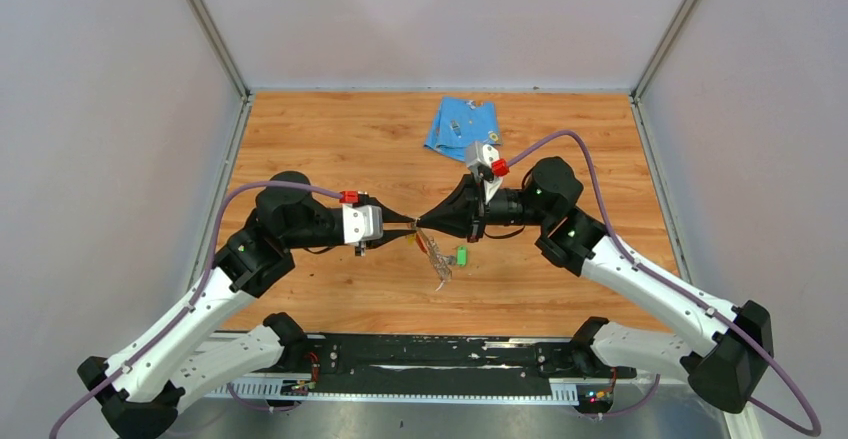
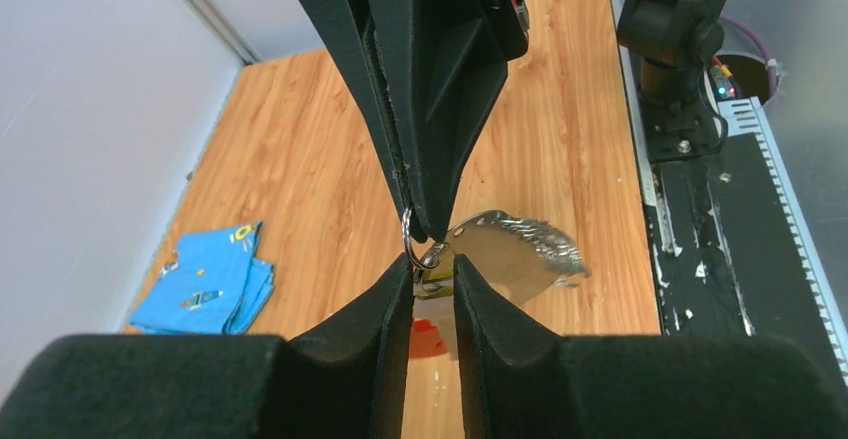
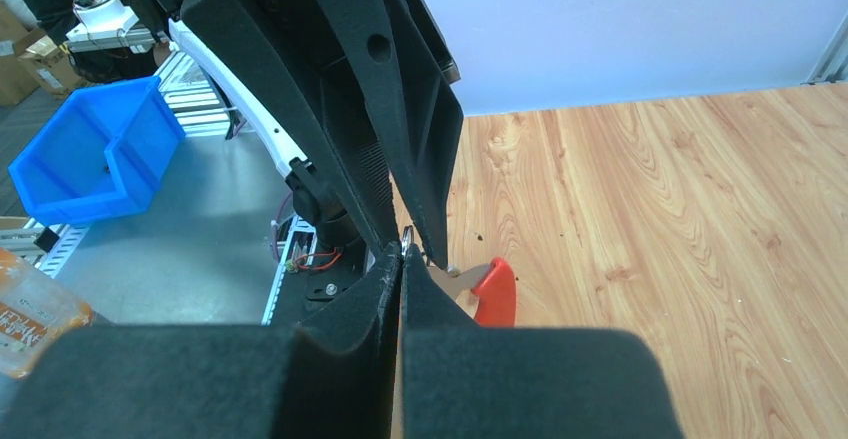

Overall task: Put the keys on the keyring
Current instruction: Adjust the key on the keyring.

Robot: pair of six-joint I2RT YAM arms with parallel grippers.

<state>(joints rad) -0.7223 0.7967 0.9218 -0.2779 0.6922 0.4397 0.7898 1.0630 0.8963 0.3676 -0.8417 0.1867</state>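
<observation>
1. Top external view: catches two black two-finger grippers, left gripper [image 1: 405, 225] and right gripper [image 1: 425, 224], tip to tip above the middle of the wooden table [image 1: 320, 129], likely so as to work one arm against the other on parts far smaller than either.
2. Finds the right gripper's fingers [image 3: 440, 309] pressed flat together, apparently pinching the small wire loop [image 2: 408, 237] of the flat silvery keyring with a red strip [image 2: 515, 244], and so holding it lifted and steady over the table's middle.
3. Finds the left gripper's fingers [image 2: 385, 309] narrowly apart on either side of the tiny silver key with a yellow head [image 2: 435, 279], right at the loop; cannot tell whether clamped on it or merely bracketing it. Reads as the threading step: lining the key up with the loop.
4. Leaves the tiny silver key with a green head [image 1: 461, 255] just beside the hanging keyring, on the side of the right edge; cannot tell whether resting on the wood or dangling.
5. Counts two arms, two grippers, two keys, one keyring and one folded blue cloth [image 1: 460, 127] at the middle of the far edge, well apart from the work.
</observation>
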